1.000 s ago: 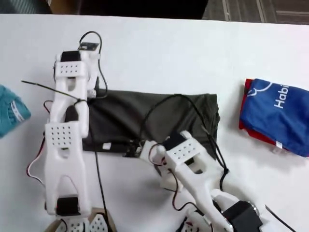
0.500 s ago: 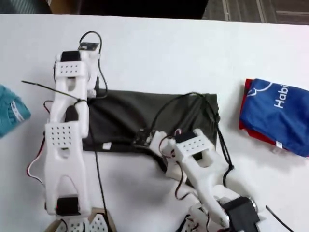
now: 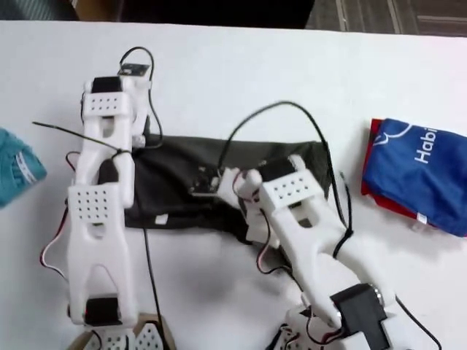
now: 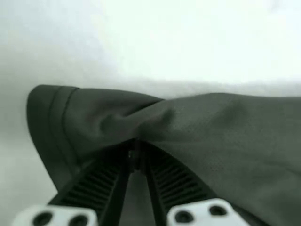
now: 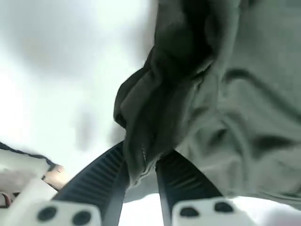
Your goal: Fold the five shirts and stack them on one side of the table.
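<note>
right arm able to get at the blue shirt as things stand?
Probably not yet: the right pincer is shut on the dark shirt. The way across the table to the blue shirt looks open.

From above, the left arm [image 3: 98,211] covers the left end of the dark green shirt [image 3: 182,164], and the right arm [image 3: 306,226] hides part of its middle and near edge. At the left edge of the bench [image 3: 292,80], the teal shirt [image 3: 14,171] is cut off by the picture's border. At the right edge, so is the blue shirt [image 3: 416,175], which buries all but a strip of the red shirt [image 3: 369,175]. The fingertips of the left end effector [image 4: 136,165] and the right end effector [image 5: 141,162] are each sunk in a pinched fold of the green cloth.
</note>
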